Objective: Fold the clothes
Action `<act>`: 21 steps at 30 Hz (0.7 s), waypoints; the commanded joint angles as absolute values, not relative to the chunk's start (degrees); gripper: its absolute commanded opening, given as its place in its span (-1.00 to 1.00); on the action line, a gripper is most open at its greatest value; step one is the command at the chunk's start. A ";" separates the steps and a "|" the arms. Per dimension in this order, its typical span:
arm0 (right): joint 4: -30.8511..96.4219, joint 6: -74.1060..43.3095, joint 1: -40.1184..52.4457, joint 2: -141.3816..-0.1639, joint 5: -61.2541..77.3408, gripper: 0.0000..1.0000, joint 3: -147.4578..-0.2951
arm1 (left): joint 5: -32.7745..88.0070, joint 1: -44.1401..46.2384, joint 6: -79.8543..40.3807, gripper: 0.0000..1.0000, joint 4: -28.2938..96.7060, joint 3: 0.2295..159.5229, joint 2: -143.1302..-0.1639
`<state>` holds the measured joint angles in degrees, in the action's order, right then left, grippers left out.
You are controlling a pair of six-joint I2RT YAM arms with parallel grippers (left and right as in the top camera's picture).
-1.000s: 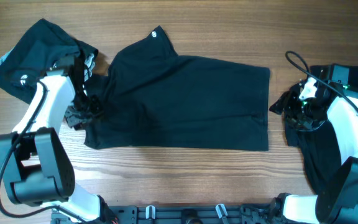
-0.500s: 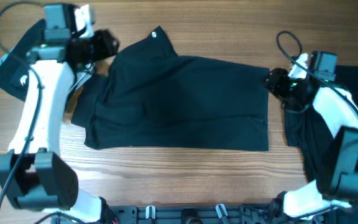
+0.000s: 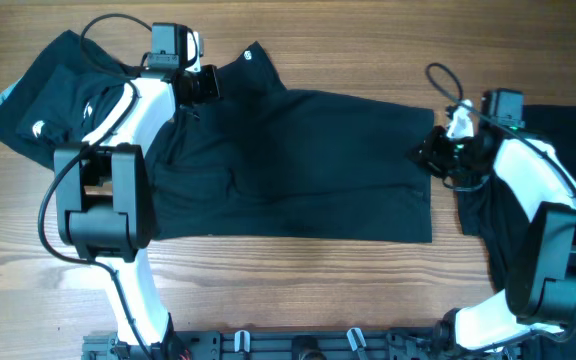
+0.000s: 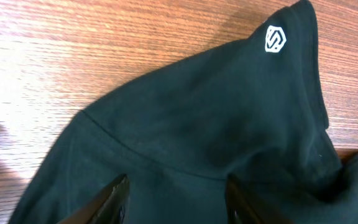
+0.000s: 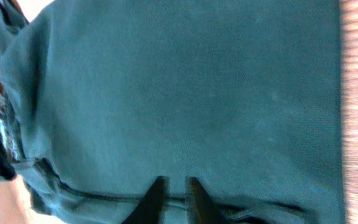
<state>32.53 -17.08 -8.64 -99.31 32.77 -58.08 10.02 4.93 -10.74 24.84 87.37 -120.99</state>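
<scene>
A black T-shirt [image 3: 308, 170] lies spread flat across the middle of the wooden table. Its raised upper-left corner carries a small white hexagon mark [image 4: 275, 38]. My left gripper [image 3: 211, 85] hovers at that upper-left part. In the left wrist view its fingers [image 4: 114, 199] stand wide apart over the black fabric [image 4: 185, 118], open, with nothing between them. My right gripper [image 3: 426, 152] is at the shirt's right edge, by the upper right corner. In the right wrist view it [image 5: 176, 193] is shut, its fingertips hovering above the shirt [image 5: 185, 93], holding nothing.
A second black shirt [image 3: 38, 100] lies crumpled at the far left, behind my left arm. A third black garment [image 3: 558, 200] lies at the right under my right arm. Bare wood [image 3: 298, 290] runs along the front edge.
My left gripper has swung from the shirt's left edge up to its upper-left corner. My right gripper has moved over the shirt's right edge and closed there.
</scene>
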 commanded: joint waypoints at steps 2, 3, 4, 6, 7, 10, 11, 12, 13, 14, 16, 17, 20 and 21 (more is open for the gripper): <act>26.48 -22.46 -4.08 -102.85 23.53 -0.91 -57.63 | 7.84 5.02 -9.21 -0.02 25.71 87.77 -120.64; 26.09 -26.26 -3.53 -105.25 19.20 -0.91 -57.63 | 7.81 5.02 -9.21 0.00 26.00 87.77 -120.64; 26.76 -30.13 -3.42 -107.66 15.18 -0.92 -57.63 | 7.84 5.02 -9.21 0.04 26.20 87.79 -120.53; 30.20 -34.57 -3.51 -110.34 11.66 -0.91 -57.63 | 7.84 5.04 -9.21 0.13 26.11 87.79 -120.44; 33.74 -37.67 -3.62 -111.18 8.82 -0.91 -57.63 | 7.84 5.04 -9.17 0.17 25.78 87.79 -120.44; 44.27 -42.06 -3.73 -110.52 -2.57 -0.91 -57.63 | 7.86 5.04 -6.66 0.23 24.80 87.77 -120.46; 46.11 -42.00 -3.75 -109.97 -4.67 -0.91 -57.63 | 7.86 5.06 -5.82 0.25 24.36 87.77 -120.46; 47.77 -41.98 -3.75 -109.25 -6.48 -0.91 -57.63 | 7.88 5.10 -4.75 0.27 23.68 87.77 -120.51; 48.47 -41.28 -3.73 -108.36 -6.61 -0.91 -57.63 | 7.84 5.10 -3.92 0.29 22.79 87.77 -120.55; 48.47 -39.59 -3.73 -107.42 -6.15 -0.91 -57.69 | 7.84 5.10 -3.18 0.30 21.37 87.77 -120.77; 49.58 -37.50 -3.73 -105.58 -6.24 -0.91 -58.06 | 7.84 5.10 -3.16 0.36 19.27 87.77 -121.05; 51.11 -37.69 -3.73 -104.51 -6.50 -0.91 -58.15 | 7.84 5.10 -3.16 0.38 18.13 87.77 -121.30; 53.63 -38.57 -3.81 -101.75 -7.25 -0.91 -58.15 | 7.86 5.10 -2.72 0.43 15.27 87.77 -122.69; 53.19 -37.23 -3.81 -100.90 -6.90 -0.91 -58.15 | 7.84 5.10 -2.68 0.45 14.72 87.77 -123.15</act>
